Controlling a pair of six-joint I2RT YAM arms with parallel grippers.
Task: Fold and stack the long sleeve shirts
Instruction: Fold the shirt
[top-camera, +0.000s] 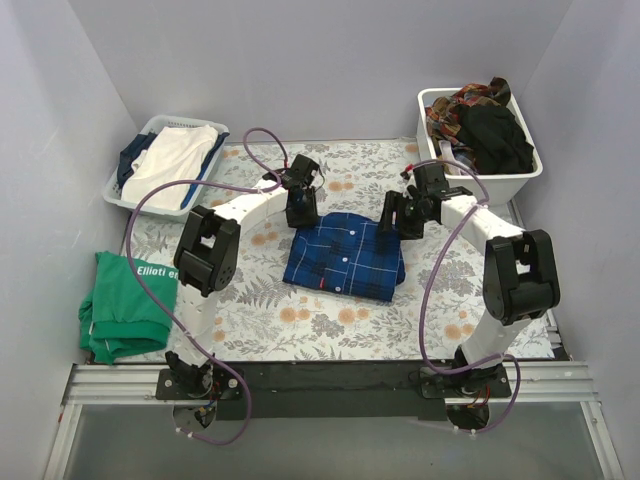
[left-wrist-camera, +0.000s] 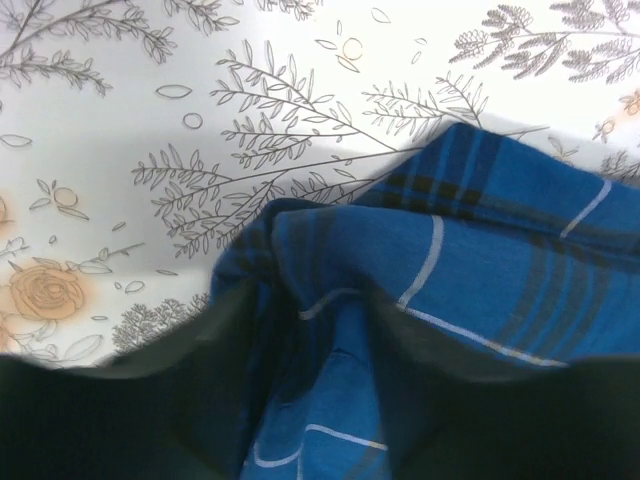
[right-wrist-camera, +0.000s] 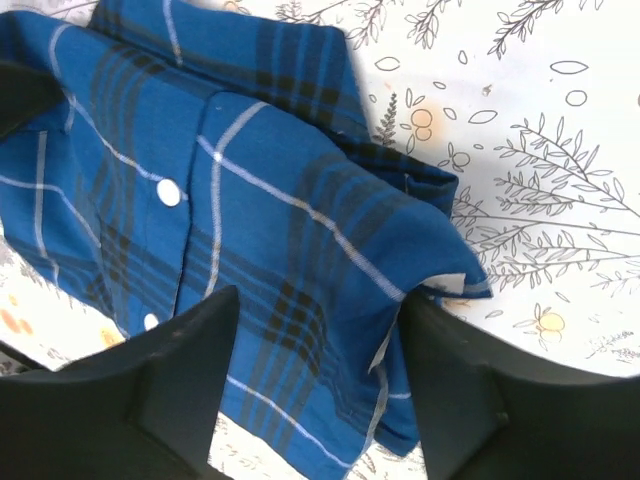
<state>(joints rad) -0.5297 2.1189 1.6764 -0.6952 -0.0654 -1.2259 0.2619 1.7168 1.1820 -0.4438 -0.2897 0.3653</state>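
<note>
The dark blue plaid long sleeve shirt (top-camera: 345, 255) lies folded into a rectangle in the middle of the floral table cloth. My left gripper (top-camera: 300, 212) points down at its far left corner. In the left wrist view that gripper (left-wrist-camera: 320, 305) is open, with a raised fold of the plaid cloth (left-wrist-camera: 480, 230) between its fingers. My right gripper (top-camera: 392, 215) is at the far right corner. It (right-wrist-camera: 318, 300) is open, straddling the shirt's folded right edge. A green shirt (top-camera: 125, 305) lies folded at the left edge.
A pale basket (top-camera: 128, 192) with white and blue clothes stands at the back left. A white bin (top-camera: 500, 178) heaped with dark and patterned clothes stands at the back right. The floral cloth (top-camera: 300, 320) covers the table out to the metal rail in front.
</note>
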